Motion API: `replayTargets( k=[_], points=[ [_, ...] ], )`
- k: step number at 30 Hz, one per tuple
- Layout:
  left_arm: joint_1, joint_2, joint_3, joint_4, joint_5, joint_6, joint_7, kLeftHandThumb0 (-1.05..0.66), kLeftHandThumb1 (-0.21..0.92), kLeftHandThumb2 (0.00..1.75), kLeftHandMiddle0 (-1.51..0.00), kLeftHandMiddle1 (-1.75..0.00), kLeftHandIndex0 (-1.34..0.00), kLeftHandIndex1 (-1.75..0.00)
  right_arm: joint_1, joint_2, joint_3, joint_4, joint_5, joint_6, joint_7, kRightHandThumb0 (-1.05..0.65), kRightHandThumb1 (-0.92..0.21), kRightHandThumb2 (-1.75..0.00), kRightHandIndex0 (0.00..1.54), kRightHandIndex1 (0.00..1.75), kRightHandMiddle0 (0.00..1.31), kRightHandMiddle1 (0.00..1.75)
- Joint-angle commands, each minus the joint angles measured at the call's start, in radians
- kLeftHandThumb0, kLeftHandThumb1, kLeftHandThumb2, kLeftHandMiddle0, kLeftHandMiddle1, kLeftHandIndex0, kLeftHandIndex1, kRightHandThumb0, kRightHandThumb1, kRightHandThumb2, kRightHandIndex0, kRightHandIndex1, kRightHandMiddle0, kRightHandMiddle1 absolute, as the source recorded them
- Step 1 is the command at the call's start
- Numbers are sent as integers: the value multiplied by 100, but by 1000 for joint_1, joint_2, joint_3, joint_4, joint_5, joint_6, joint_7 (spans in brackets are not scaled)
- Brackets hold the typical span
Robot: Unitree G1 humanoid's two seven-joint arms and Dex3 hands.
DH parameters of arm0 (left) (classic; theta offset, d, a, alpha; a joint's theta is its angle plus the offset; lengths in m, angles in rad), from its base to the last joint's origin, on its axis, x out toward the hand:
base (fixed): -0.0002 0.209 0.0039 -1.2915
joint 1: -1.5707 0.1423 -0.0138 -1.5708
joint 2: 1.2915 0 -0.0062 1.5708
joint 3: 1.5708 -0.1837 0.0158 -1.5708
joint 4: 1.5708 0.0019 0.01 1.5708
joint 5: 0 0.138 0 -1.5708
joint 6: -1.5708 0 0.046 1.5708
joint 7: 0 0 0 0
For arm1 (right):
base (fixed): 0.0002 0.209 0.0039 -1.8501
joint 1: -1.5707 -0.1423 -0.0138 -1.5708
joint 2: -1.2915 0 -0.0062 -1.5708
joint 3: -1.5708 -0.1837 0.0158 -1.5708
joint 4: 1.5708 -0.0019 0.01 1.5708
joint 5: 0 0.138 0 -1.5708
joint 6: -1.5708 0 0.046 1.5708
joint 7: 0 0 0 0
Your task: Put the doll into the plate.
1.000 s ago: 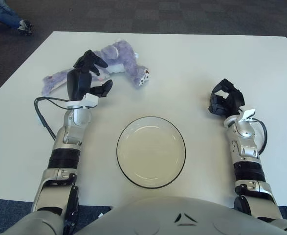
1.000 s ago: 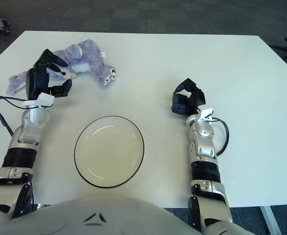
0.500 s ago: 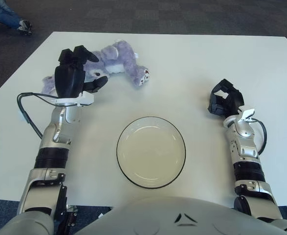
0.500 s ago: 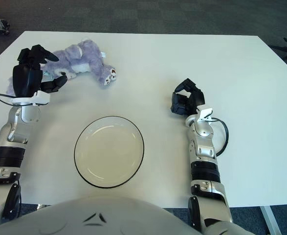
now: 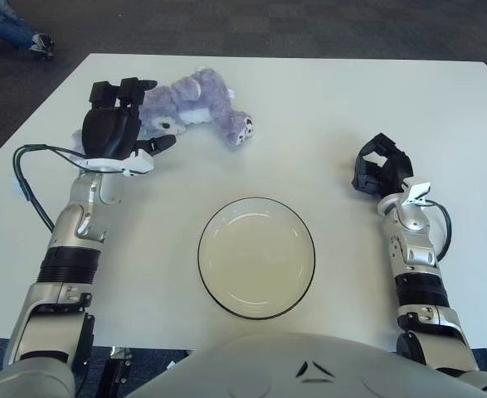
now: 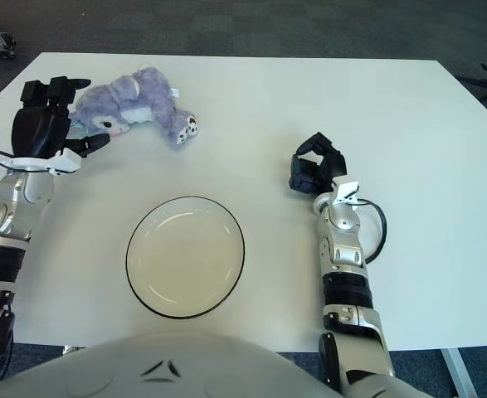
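Note:
A purple plush doll (image 5: 200, 98) lies on its side at the back left of the white table (image 5: 334, 108), its face toward the plate. The round plate (image 5: 256, 257) with a dark rim sits at the front centre, with nothing in it. My left hand (image 5: 117, 126) hovers at the doll's left end and hides that end. Its fingers are spread, with the thumb pointing toward the doll's body, and I see nothing grasped in it. My right hand (image 5: 377, 171) shows to the right of the plate, fingers curled and holding nothing.
A black cable (image 5: 23, 178) loops out from my left forearm over the table's left edge. Dark carpet surrounds the table. A leg in jeans (image 5: 11, 25) shows on the floor at the back left.
My left hand has swung left and away from me, from beside the doll's middle to over its left end. The doll, plate and right hand have not moved.

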Motion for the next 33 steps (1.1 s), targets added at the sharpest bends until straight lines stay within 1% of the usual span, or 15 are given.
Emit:
replayTargets(
  k=[1,7,11,13,15,19,24,29,33],
  points=[
    [-23,29,-16,-9,12,25,-27,-83,67,67,0,-51,0,-55,7,-2,2,-6,-8,30,-5,-46,-36,-125,121,175,57,175],
    [-36,46,-35,0,13,48,-56,-86,69,64,0,-31,0,-47,8,-3,4,-14,-6,43,-4,-46,-37,-125,120,175,57,175],
    [-59,62,-53,30,15,53,-81,-90,73,58,0,-11,0,-34,9,-4,5,-21,-7,58,-3,-46,-38,-123,120,175,56,175],
    [-77,67,-64,52,17,55,-88,-90,73,57,0,-6,0,-28,10,-5,6,-25,-7,64,-3,-46,-39,-123,120,175,55,175],
    [-84,69,-68,61,16,55,-89,-89,72,56,0,-3,0,-24,10,-5,6,-27,-7,67,-3,-46,-39,-122,119,175,55,175],
    [-137,75,-98,137,12,46,-106,-88,70,55,0,-1,0,-14,7,-6,8,-29,-11,80,-5,-45,-39,-122,119,175,55,175],
    [-198,90,-133,239,3,7,-123,-88,67,55,0,0,0,-3,8,-7,10,-36,-13,94,-8,-45,-40,-121,119,175,55,175],
    [-263,99,-170,338,2,-32,-130,-87,65,55,0,0,0,0,7,-7,14,-37,-16,101,-10,-45,-40,-121,117,175,54,175],
    [-297,101,-189,385,2,-50,-123,-86,63,55,0,0,0,0,8,-7,16,-41,-15,108,-9,-45,-40,-121,118,175,54,175]
  ],
)
